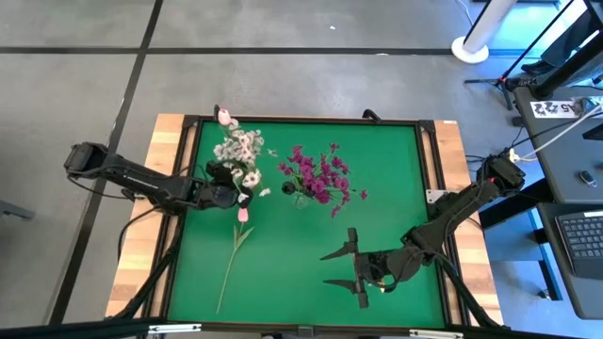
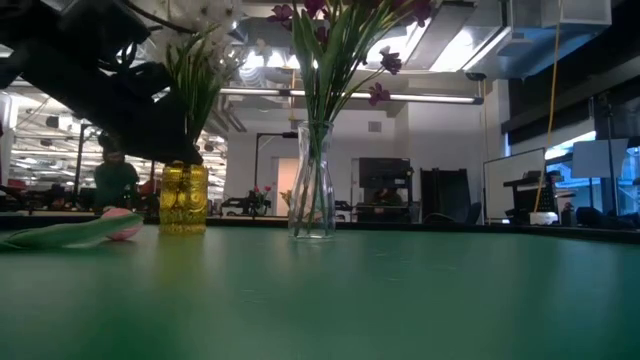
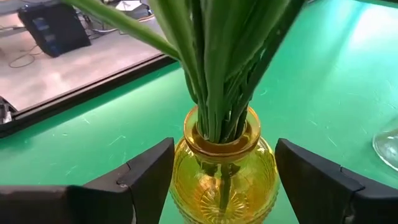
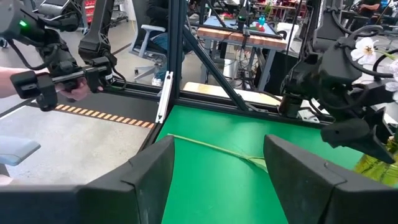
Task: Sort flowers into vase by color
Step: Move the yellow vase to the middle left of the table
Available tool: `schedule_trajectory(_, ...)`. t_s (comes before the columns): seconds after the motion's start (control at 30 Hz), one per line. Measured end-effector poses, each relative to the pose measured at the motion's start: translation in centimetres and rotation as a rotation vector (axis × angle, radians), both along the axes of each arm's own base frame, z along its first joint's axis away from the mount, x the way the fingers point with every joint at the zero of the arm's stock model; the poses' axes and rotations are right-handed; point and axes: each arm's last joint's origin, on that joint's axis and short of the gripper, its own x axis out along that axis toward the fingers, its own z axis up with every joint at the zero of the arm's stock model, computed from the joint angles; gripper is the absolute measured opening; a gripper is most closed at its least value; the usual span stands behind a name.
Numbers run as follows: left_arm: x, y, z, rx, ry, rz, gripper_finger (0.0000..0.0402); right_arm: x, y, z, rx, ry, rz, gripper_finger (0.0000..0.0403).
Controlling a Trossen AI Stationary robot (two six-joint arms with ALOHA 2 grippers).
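An amber glass vase [image 3: 222, 171] holds green stems with white blossoms [image 1: 240, 151] and stands upright on the green mat. My left gripper [image 3: 214, 186] is open, one finger on each side of the vase's body. A clear vase [image 2: 312, 190] with magenta-purple flowers [image 1: 320, 174] stands to its right. A pink tulip [image 1: 242, 215] lies on the mat near the amber vase, its stem [image 1: 226, 273] running toward the near edge. My right gripper [image 1: 341, 268] hovers open at the near right, with nothing between its fingers. My left gripper has the amber vase's rounded body [image 3: 186, 180] between its two fingers, which come in slanting down from the table's left. I cannot tell whether the fingers touch the glass. The vase stands upright on the mat.
Another pink bud [image 1: 224, 118] shows at the far edge above the white blossoms. A raised black frame [image 1: 429, 188] borders the mat. The mat's near middle [image 1: 283, 282] lies bare between the tulip stem and my right gripper. A person sits in the room beyond [image 2: 115, 180].
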Motion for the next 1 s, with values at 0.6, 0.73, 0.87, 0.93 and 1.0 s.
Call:
schedule_trajectory(0.6,-0.4,-0.6,-0.1,-0.104,0.112,-0.081,0.034,0.0,0.0,0.0,-0.001,0.001,0.0,0.0246)
schedule_trajectory(0.73,-0.7,-0.6,0.6,-0.133,0.186,-0.057,0.034,0.0,0.0,0.0,-0.001,0.001,0.0,0.0246)
schedule_trajectory(0.87,-0.7,-1.1,1.9,-0.141,0.226,-0.051,0.034,0.0,0.0,0.0,-0.001,0.001,0.0,0.0246)
schedule_trajectory(0.93,-0.4,-1.6,2.8,-0.133,0.212,-0.072,0.034,0.0,0.0,0.0,-0.001,0.001,0.0,0.0246)
schedule_trajectory(1.0,-0.1,-2.2,3.6,-0.117,0.187,-0.098,0.034,0.0,0.0,0.0,-0.001,0.001,0.0,0.0246)
